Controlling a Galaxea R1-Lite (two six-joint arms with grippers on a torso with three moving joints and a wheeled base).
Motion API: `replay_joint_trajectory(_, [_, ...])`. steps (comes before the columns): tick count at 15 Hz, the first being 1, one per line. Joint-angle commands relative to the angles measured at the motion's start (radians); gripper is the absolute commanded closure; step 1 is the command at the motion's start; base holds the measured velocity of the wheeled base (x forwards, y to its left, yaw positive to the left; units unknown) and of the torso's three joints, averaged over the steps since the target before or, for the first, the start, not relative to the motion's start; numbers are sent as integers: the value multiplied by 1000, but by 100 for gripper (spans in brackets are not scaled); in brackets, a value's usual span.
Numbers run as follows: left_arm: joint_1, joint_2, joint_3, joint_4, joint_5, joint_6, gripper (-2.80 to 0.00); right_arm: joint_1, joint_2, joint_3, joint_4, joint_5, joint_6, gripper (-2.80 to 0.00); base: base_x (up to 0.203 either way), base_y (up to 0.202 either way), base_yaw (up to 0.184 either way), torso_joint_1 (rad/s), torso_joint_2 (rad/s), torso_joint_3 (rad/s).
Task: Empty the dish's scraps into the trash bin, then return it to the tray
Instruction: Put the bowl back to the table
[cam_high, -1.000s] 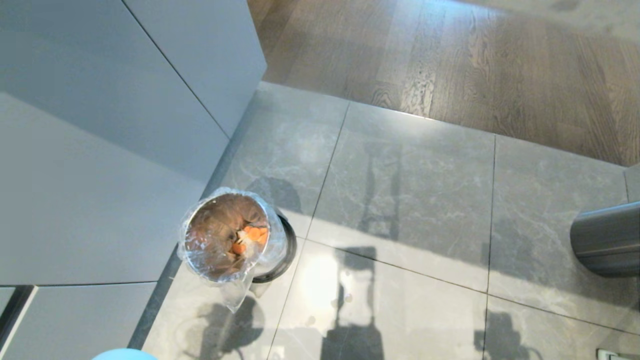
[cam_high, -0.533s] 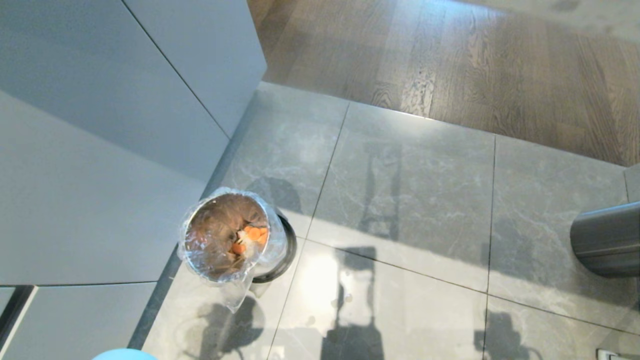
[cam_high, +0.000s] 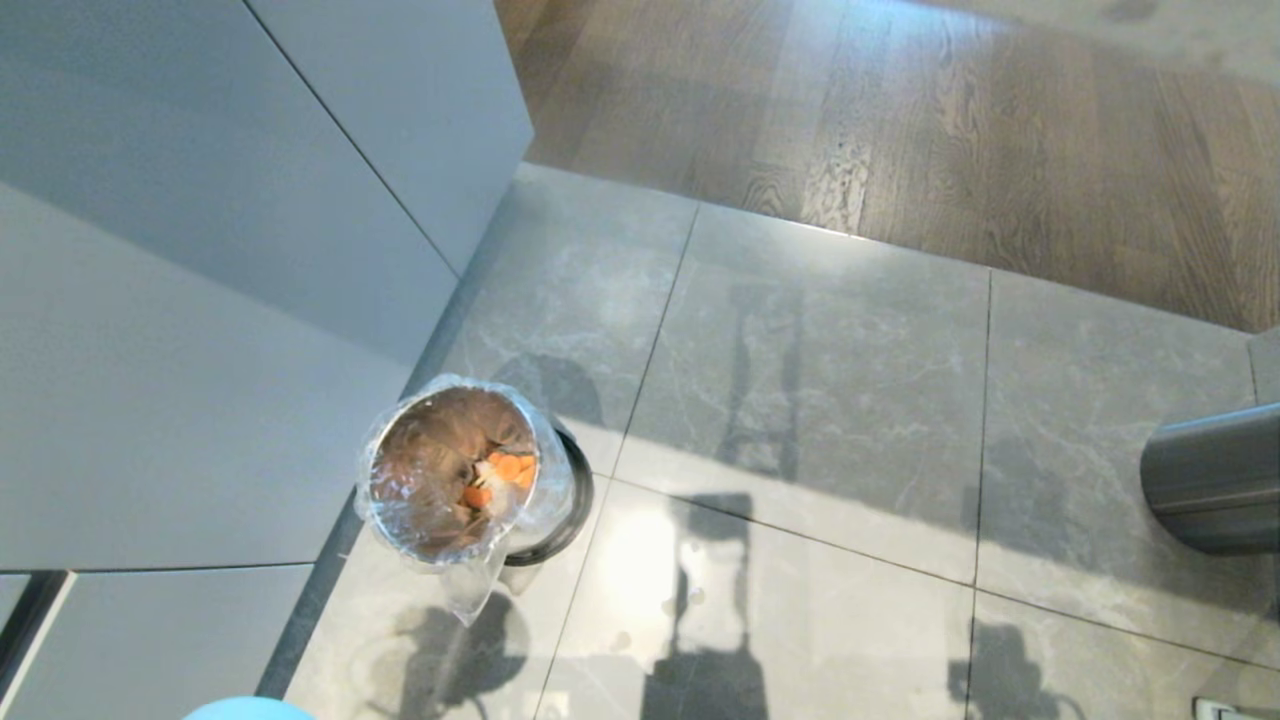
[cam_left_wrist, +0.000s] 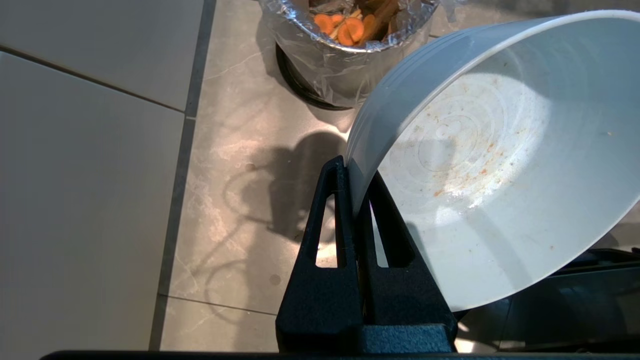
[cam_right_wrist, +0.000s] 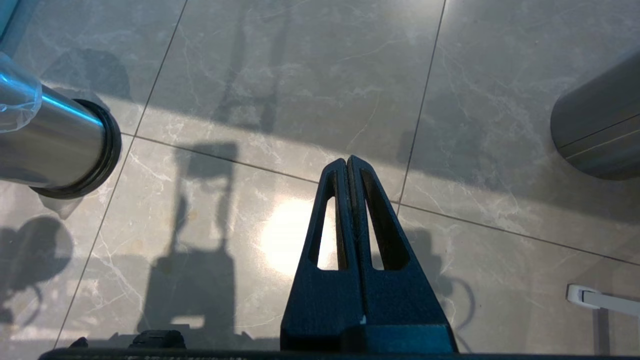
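My left gripper (cam_left_wrist: 352, 172) is shut on the rim of the dish (cam_left_wrist: 500, 165), a pale bowl held on its side, empty but for orange smears. A sliver of the dish (cam_high: 248, 709) shows at the bottom edge of the head view. The trash bin (cam_high: 455, 470), shiny metal with a clear bag liner, stands on the floor by the cabinet. Orange carrot scraps (cam_high: 500, 478) lie inside the trash bin (cam_left_wrist: 350, 30), a little beyond the dish. My right gripper (cam_right_wrist: 348, 161) is shut and empty over bare tiles, with the trash bin (cam_right_wrist: 55, 145) off to its side. The tray is out of view.
Grey cabinet fronts (cam_high: 200, 300) rise on the left. A larger dark-grey cylinder (cam_high: 1215, 480) stands at the right. Grey marble tiles (cam_high: 820, 400) run under me, and wood flooring (cam_high: 950, 130) begins farther off. A small white object (cam_right_wrist: 600, 299) lies on the floor.
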Motion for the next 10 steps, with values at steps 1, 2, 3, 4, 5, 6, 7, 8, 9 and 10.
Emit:
replay_joint_trajectory(1, [-1, 4, 0, 0, 0, 0, 0, 0, 0, 0, -1, 0, 0, 0, 0, 0, 0, 0, 0, 0])
replay_joint_trajectory(2, [-1, 4, 0, 0, 0, 0, 0, 0, 0, 1, -1, 0, 0, 0, 0, 0, 0, 0, 0, 0])
replay_joint_trajectory(3, [-1, 4, 0, 0, 0, 0, 0, 0, 0, 0, -1, 0, 0, 0, 0, 0, 0, 0, 0, 0])
replay_joint_trajectory(4, [-1, 4, 0, 0, 0, 0, 0, 0, 0, 0, -1, 1, 0, 0, 0, 0, 0, 0, 0, 0])
replay_joint_trajectory(5, [-1, 4, 0, 0, 0, 0, 0, 0, 0, 0, -1, 0, 0, 0, 0, 0, 0, 0, 0, 0])
replay_joint_trajectory(6, [-1, 4, 0, 0, 0, 0, 0, 0, 0, 0, -1, 1, 0, 0, 0, 0, 0, 0, 0, 0])
replay_joint_trajectory(7, [-1, 4, 0, 0, 0, 0, 0, 0, 0, 0, -1, 0, 0, 0, 0, 0, 0, 0, 0, 0])
replay_joint_trajectory(8, [-1, 4, 0, 0, 0, 0, 0, 0, 0, 0, -1, 0, 0, 0, 0, 0, 0, 0, 0, 0])
replay_joint_trajectory(9, [-1, 4, 0, 0, 0, 0, 0, 0, 0, 0, -1, 0, 0, 0, 0, 0, 0, 0, 0, 0])
replay_joint_trajectory(10, [-1, 4, 0, 0, 0, 0, 0, 0, 0, 0, -1, 0, 0, 0, 0, 0, 0, 0, 0, 0])
